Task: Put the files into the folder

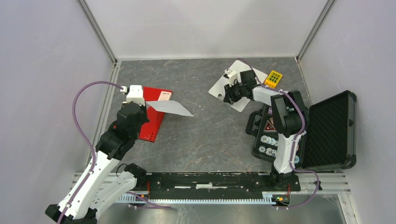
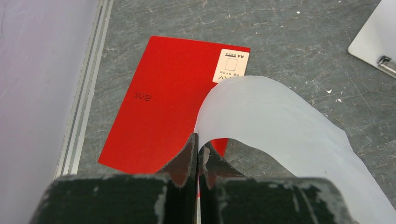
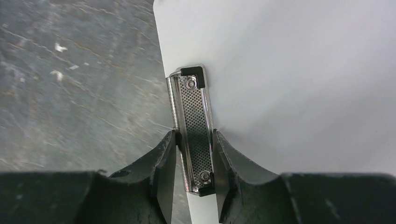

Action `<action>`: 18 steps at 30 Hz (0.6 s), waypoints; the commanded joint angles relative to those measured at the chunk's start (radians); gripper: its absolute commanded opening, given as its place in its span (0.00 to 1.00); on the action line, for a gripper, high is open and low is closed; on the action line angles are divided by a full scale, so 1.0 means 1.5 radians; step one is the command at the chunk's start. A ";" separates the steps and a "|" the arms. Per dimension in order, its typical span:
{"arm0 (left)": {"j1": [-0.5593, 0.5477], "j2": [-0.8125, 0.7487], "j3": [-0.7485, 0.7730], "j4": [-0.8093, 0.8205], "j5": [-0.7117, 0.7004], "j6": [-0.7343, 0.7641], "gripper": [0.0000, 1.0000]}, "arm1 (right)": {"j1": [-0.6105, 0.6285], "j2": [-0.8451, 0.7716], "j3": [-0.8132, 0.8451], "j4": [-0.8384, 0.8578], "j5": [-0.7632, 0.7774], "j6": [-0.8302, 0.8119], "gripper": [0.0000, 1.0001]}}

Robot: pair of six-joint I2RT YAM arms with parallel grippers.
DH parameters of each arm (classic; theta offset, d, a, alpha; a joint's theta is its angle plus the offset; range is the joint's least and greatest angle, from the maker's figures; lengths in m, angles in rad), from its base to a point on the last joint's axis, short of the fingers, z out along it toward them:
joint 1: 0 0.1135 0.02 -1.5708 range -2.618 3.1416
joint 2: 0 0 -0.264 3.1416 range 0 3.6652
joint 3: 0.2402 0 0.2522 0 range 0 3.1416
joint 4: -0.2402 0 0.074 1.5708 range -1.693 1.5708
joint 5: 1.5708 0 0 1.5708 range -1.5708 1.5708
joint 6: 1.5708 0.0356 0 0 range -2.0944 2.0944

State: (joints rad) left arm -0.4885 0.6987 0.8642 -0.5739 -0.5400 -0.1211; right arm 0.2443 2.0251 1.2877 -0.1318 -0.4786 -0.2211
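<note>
Left side first: your left claw is pinched closed on one edge of a sheet, which curls up and then droops to the right, clear of the tabletop. No printed text shows on the side facing the cameras. The folder lies flat at the left of the tabletop, just below that claw, red cover up and white label at a far corner. It looks closed, with no black inside showing. The gripped edge of the sheet is held up above the folder's upper-left part and the rest trails off to the side. Moving right: your right claw is closing on the metal clip of the white clipboard, fingers on both sides but not yet tight. Can't tell if a second sheet sits on that board. Far right is an open black case, not part of this. Step in hand, as I read it: first sheet is up and at the folder. Next move is to bring the clipboard left to the sheet, with the right claw still on the clip and the folder left shut. Thin paper, expect flop.
</note>
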 commanded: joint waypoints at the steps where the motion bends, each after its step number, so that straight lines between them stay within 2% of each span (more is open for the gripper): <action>1: 0.004 -0.005 0.007 0.016 0.003 0.016 0.02 | 0.051 -0.022 -0.039 0.081 -0.013 0.128 0.32; 9: 0.005 0.010 0.031 -0.004 -0.001 -0.018 0.02 | 0.178 -0.063 -0.113 0.198 0.081 0.317 0.32; 18: 0.005 0.036 0.140 -0.077 -0.035 -0.091 0.02 | 0.262 -0.133 -0.253 0.359 0.213 0.582 0.31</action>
State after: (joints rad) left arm -0.4881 0.7467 0.9646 -0.6563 -0.5488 -0.1646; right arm 0.6033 1.9038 0.9836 0.2481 -0.2855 0.4229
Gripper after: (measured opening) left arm 0.032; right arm 0.314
